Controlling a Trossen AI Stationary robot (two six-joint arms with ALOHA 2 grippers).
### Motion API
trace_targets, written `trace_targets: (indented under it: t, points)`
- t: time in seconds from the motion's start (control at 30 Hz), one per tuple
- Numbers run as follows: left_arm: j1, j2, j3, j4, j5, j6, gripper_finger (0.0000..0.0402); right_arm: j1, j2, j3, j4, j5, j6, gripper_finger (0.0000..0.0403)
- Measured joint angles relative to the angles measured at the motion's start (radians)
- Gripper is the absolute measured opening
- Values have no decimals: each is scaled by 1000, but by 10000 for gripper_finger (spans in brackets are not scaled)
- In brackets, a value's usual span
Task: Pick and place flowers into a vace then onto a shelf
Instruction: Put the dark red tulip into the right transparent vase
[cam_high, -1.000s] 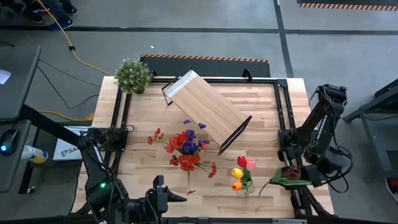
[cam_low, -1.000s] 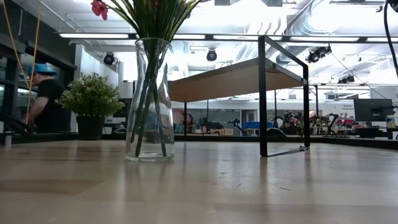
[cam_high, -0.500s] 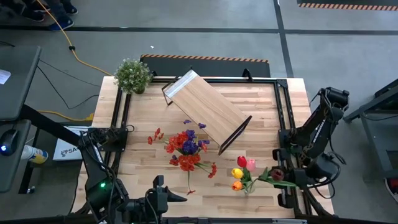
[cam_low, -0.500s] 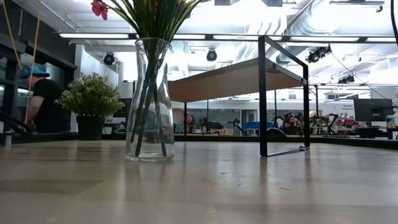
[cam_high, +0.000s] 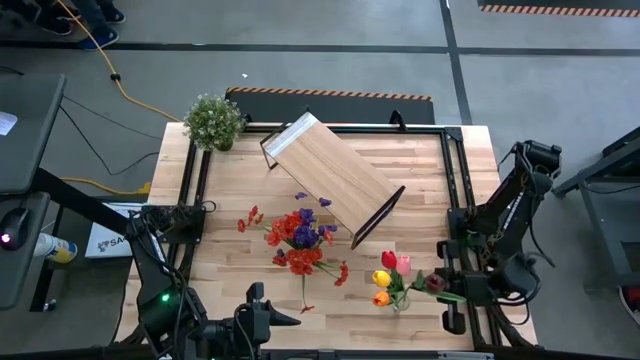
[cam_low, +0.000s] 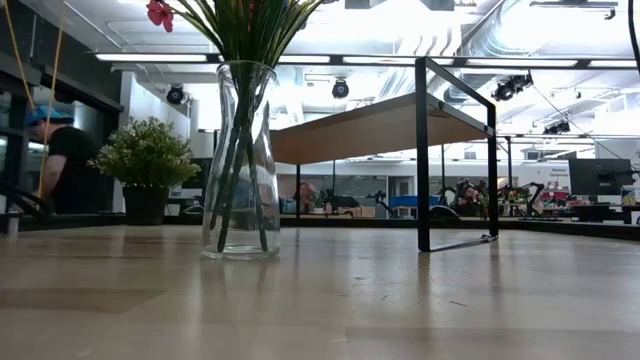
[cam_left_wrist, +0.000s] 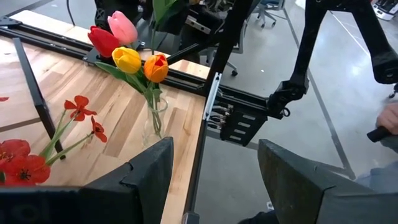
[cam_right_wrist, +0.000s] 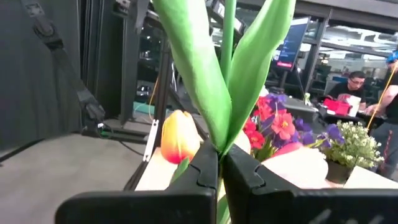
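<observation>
A glass vase (cam_high: 396, 299) near the table's front right holds red, pink, yellow and orange tulips (cam_left_wrist: 127, 53). Just to its right my right gripper (cam_high: 455, 291) is shut on a dark maroon tulip (cam_high: 437, 283), whose blossom hangs beside the vase. My left gripper (cam_left_wrist: 214, 152) waits open at the near edge (cam_high: 285, 318), its fingers around nothing. Red and purple flowers (cam_high: 300, 240) stand in a glass vase mid-table. The shelf (cam_high: 330, 175) stands on its black legs at the far middle. My right gripper pinches the maroon tulip's green stem (cam_right_wrist: 219, 163) between its two fingers, just below where the two long leaves (cam_right_wrist: 249, 62) split off. The fingers come in level from the table's right, across the stem. The tulip is lifted clear of the table, blossom end toward the vase.
A bushy potted plant (cam_high: 213, 120) sits at the far left corner. Black rails (cam_high: 190, 190) run along both sides of the table. People are in the room beyond the table (cam_low: 65, 150).
My right gripper has carried the maroon tulip down and toward the table's left, from the right rail to just beside the vase, rolling a little on the way. It has stayed shut on the stem. The vase and the other flowers have not moved.
</observation>
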Motion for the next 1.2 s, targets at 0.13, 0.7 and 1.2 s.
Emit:
trace_targets:
  t: [0.13, 0.7, 1.2]
  points:
    - [0, 0, 0, 0, 5, 0, 266, 0, 0, 0, -70, 38, 71, 0]
    - [0, 0, 0, 0, 4, 0, 266, 3, 77, 0, -231, 148, 349, 1]
    - [1, 0, 0, 0, 3, 0, 266, 88, 92, 0, -367, 273, 596, 10]
